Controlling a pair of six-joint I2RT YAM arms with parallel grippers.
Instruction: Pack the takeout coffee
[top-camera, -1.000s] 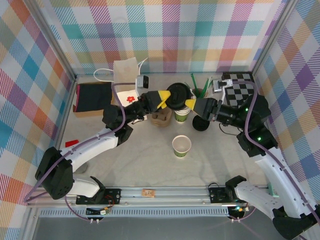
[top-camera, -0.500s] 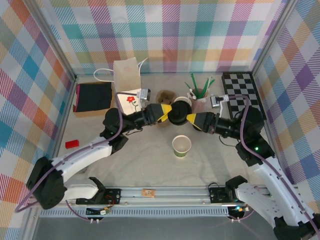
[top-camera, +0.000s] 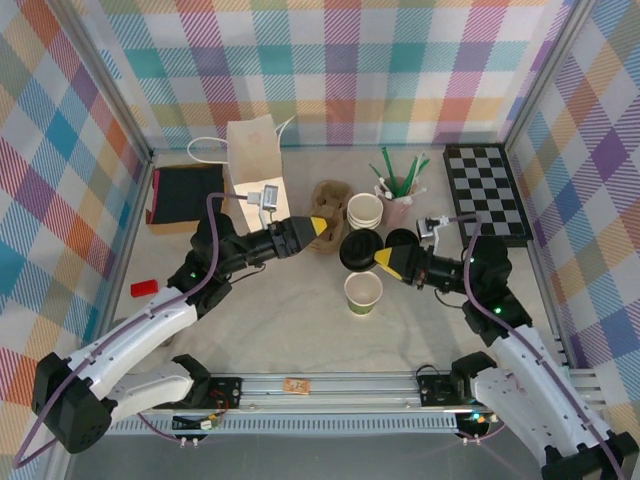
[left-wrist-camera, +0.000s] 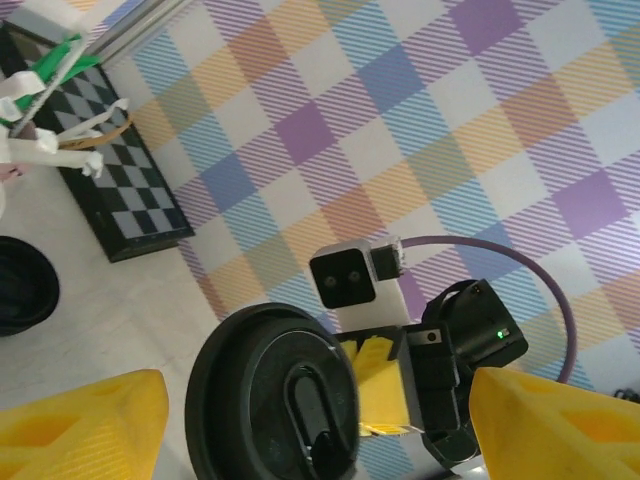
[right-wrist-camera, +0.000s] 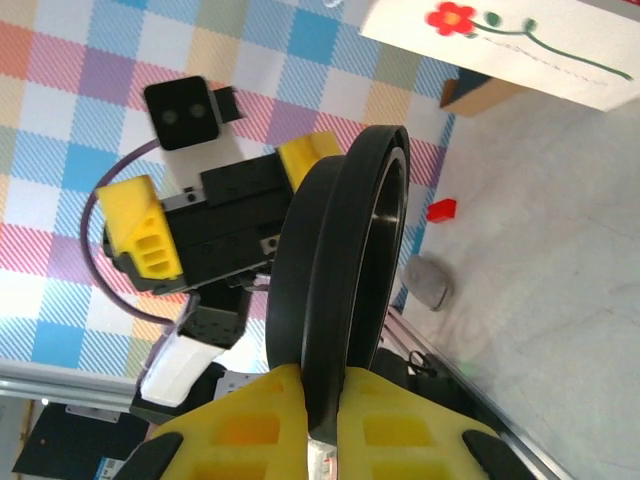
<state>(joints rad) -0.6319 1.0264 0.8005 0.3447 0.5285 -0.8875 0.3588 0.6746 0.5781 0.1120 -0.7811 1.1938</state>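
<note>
The middle of the bench (top-camera: 300, 330) is crowded: the open cup (top-camera: 363, 292) stands just in front of the lid (top-camera: 358, 250) pinched by the right end effector (top-camera: 378, 261), and the left end effector (top-camera: 320, 226), jaws apart, is close on the lid's left. Behind them the cup stack (top-camera: 365, 209), a loose lid (top-camera: 402, 240), the brown carrier (top-camera: 328, 203) and the straw cup (top-camera: 397, 203) form a tight row, and the bag (top-camera: 253, 150) blocks the back left. Bare bench lies in front of the cup toward the rail (top-camera: 330, 385), and to the cup's left.

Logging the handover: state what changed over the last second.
The left gripper let go of the black lid, opened and drew back leftward. The right gripper, still clamped on it, carried it nearer, toward the open cup. Cup and paper bag stayed put.
</note>
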